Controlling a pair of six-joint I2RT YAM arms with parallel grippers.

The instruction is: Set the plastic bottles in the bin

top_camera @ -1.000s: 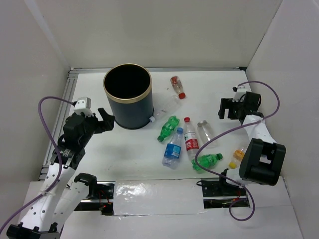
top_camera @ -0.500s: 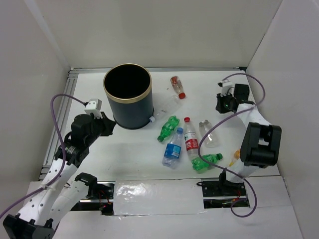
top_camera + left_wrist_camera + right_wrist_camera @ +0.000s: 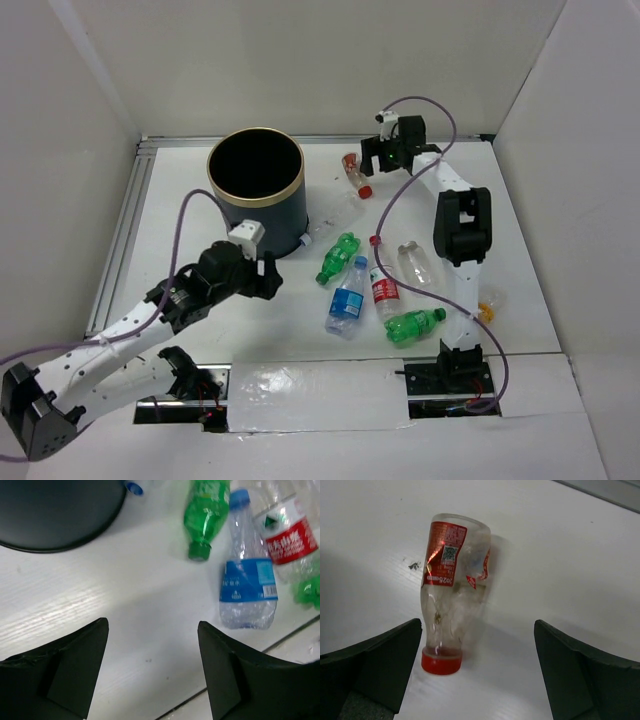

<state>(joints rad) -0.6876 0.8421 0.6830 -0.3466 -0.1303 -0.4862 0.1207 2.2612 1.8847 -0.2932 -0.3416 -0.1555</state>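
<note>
The bin, dark with a gold rim, stands at the back left. The plastic bottles lie on the white table: a red-capped clear one at the back, and a cluster with a green one, a blue-labelled one, a red-white labelled one, a clear one and another green one. My left gripper hangs open in front of the bin, nothing between its fingers. My right gripper is open just over the red-capped bottle, whose cap lies near the left finger.
A clear bottle with a blue cap lies against the bin's right side. An orange-yellow bottle sits behind the right arm's base. White walls close in the table on three sides. A metal rail runs along the left edge.
The left arm swung from the bin's left side round to its front, toward the bottle cluster. The right arm swept from the right wall to the back, over the red-capped bottle.
</note>
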